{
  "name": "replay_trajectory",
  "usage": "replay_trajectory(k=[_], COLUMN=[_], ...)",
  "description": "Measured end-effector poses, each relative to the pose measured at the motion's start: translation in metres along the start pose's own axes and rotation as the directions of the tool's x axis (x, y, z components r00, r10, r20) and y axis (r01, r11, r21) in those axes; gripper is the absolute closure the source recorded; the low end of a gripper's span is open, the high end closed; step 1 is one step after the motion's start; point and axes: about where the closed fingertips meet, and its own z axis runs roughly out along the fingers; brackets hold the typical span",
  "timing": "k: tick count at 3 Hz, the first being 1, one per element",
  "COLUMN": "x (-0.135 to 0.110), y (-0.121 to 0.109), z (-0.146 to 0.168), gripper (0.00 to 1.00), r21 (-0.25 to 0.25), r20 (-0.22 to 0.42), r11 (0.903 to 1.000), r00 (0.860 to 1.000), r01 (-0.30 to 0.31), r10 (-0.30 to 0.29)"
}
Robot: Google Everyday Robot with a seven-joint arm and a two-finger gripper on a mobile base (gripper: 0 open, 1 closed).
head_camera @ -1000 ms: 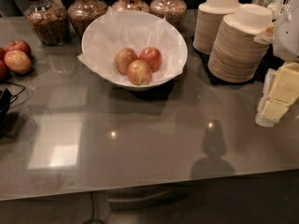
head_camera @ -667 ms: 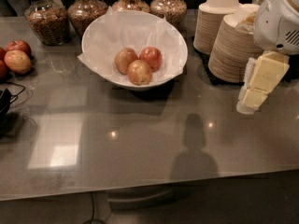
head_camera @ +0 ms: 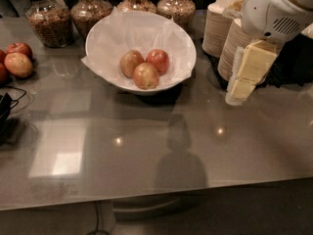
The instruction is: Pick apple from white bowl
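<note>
- Grey glossy tabletop (head_camera: 146, 180): the white bowl (head_camera: 102, 43) is set on it toward the back, lined with crinkled white paper.
- Three apples are grouped in the bowl's bottom, touching one another. The apple (head_camera: 130, 62), dull yellow-tan with a brownish blush, is taken as the target and sits at the left of the group. The redder apple (head_camera: 158, 60) is on its right and the yellow-red apple (head_camera: 145, 76) in front.
- The gripper (head_camera: 235, 93) is located at the right, in the air above the tabletop, just in front of the stacks of paper bowls (head_camera: 230, 38). It is tilted, with the tip down and toward the left.
- The gripper is well apart from the bowl and outside its rim. No contact with any apple is made.
- The gripper is fully open. Nothing is seen in its hold, and all three apples are accounted for in the bowl.
- Progress is judged as early approach. Nothing of the pick is done.
- Left to do: the gripper is to be brought over the bowl, lowered onto the target, closed on it and lifted clear.
- Risk noted: the target is pressed against two neighbours, so a clean grasp is likely to be tight.
- Also noted: loose apples (head_camera: 18, 62) at the left edge, jars (head_camera: 48, 18) behind the bowl. Neither is part of the job.
</note>
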Motion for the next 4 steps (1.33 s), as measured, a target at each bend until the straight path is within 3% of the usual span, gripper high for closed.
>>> replay_trajectory(k=[2, 3, 4], x=[-0.004, -0.035, -0.061], y=[-0.007, -0.033, -0.051], z=[0.011, 0.033, 0.051], gripper=[0.00, 0.00, 0.00], r21=[0.028, 0.051, 0.047], r20=[0.062, 0.185, 0.284], r11=[0.9988, 0.9981, 0.9984], r00=[0.997, 0.982, 0.959], r01=[-0.040, -0.034, -0.031], r10=[0.038, 0.024, 0.017])
